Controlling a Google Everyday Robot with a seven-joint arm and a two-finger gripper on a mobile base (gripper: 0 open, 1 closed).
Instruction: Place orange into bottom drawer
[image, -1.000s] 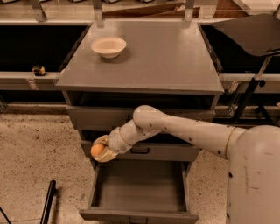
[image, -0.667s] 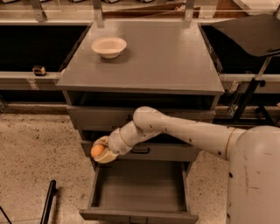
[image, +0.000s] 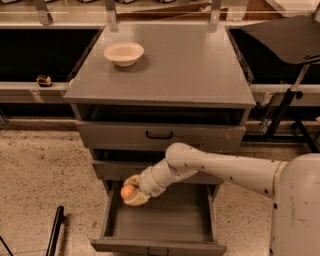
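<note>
The orange (image: 127, 191) is a small round fruit held in my gripper (image: 131, 192). The gripper is shut on it and hangs just above the back left part of the bottom drawer (image: 159, 224), which is pulled open and shows a bare grey floor. My white arm reaches in from the lower right, across the front of the cabinet.
A cream bowl (image: 123, 53) sits on the grey cabinet top (image: 190, 65) at the back left. Two wider drawers with black handles (image: 159, 135) are above the open one. A black pole (image: 54, 230) leans at the lower left. A black stand (image: 285, 100) is at the right.
My gripper has moved right and down with the orange, from beside the cabinet's left edge to over the open bottom drawer.
</note>
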